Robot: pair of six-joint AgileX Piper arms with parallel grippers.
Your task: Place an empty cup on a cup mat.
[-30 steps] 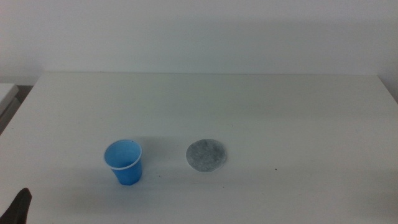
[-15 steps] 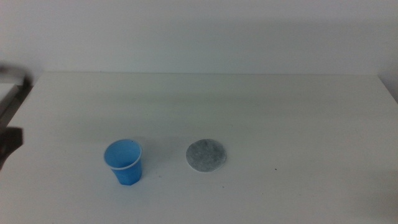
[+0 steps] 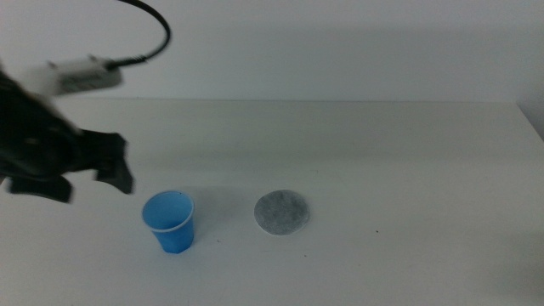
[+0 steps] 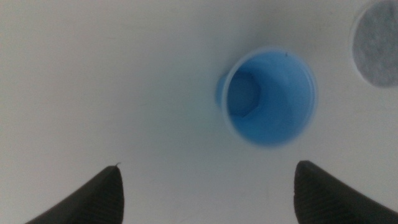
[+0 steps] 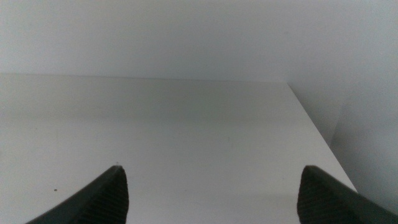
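Middle view has the left gripper hanging in the air just beside the cup, on the side away from the cup mat, and nothing is gripped. The cup stands upright on the table, near the mat but clearly apart from it, a strip of bare white surface between them. From the left wrist camera the cup shows an empty blue interior, with the jaws spread wide on either side and clear of it; the mat peeks in beyond the cup. The right gripper waits, jaws apart, well away from the cup, facing bare table. By this reading, the whole job remains: grasp, lift, carry, set down on the mat.
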